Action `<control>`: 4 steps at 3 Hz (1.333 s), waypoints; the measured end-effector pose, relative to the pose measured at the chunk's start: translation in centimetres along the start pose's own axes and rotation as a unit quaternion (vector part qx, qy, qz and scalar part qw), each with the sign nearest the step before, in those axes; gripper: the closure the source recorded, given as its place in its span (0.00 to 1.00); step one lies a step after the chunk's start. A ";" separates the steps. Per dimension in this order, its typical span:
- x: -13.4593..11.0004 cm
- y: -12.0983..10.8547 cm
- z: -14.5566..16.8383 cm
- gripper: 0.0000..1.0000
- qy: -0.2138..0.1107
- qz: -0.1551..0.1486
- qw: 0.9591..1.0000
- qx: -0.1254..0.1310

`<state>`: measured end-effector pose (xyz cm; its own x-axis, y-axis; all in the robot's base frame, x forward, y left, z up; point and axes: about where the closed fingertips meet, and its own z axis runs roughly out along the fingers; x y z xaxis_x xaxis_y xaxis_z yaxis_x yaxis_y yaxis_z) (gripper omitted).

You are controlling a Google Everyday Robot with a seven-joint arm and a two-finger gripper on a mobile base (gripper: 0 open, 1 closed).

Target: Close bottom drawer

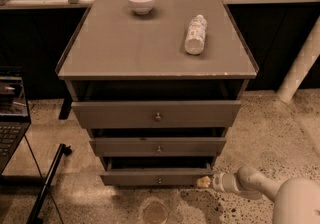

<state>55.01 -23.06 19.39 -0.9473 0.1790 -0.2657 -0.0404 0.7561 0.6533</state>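
Far left: open dark laptop, then a black stand leg on the speckled floor. Centre: grey-brown wooden three-drawer cabinet. A small white bowl is back-left on top and a white plastic bottle lies on its side to the right. All drawers are partly out. The bottom drawer, slim front with a tiny knob, sits lowest and is still open. The gripper is at floor level against that front's right end. Open or closed: can't tell.
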 end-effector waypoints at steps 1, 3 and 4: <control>-0.2 -0.2 0.9 1.00 0.000 0.002 1.000 0.004; -3.1 -0.4 3.3 1.00 -0.006 -0.003 1.000 0.021; -4.9 0.0 3.4 1.00 -0.023 -0.007 0.999 0.026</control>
<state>60.75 -21.82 18.30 -0.9313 0.1949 -0.3077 -0.0367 0.7902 0.6117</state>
